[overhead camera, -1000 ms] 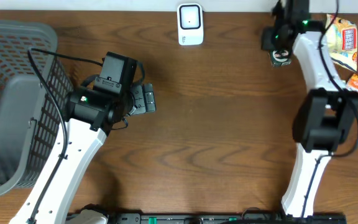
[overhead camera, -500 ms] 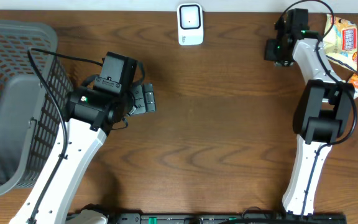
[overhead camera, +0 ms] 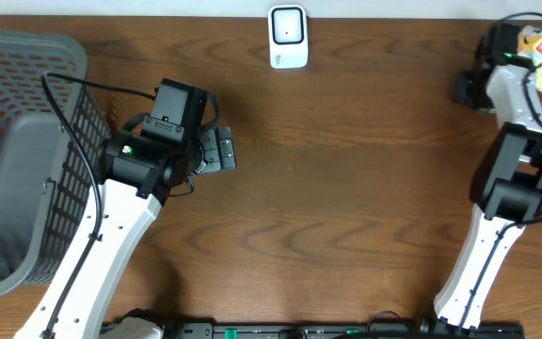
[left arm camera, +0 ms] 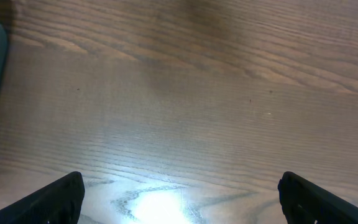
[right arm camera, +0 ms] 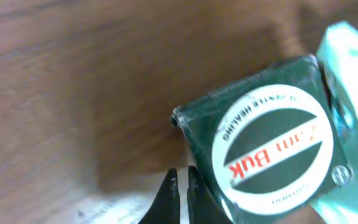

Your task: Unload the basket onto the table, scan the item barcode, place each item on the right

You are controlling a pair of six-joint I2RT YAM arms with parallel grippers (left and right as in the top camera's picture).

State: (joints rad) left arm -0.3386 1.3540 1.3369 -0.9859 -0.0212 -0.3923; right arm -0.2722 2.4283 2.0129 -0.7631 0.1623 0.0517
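Change: my right arm, already at the far right, has moved a little more to the right, further from the scanner (overhead camera: 288, 36). The dark box seen under my wrist a second ago no longer lies at that spot.
Meaning: I judge the scan not yet done. The box is on the table, not lifted, and no barcode faces the scanner.
Box (right arm camera: 260, 143): green, round "Zam Buk" label up, flat on the wood, against a pale wrapper (right arm camera: 353, 56) on its far side. No barcode shows on this face. It cannot be picked out from overhead.
Right gripper (right arm camera: 183, 173): fingers pressed together, pinching nothing. They sit just beside the box's near edge. Whether they touch it, I cannot tell.
Left gripper (left arm camera: 180, 190): fingers spread wide, empty, over bare wood beside the basket (overhead camera: 26, 56).
Next: likely spread my right fingers and take the box.
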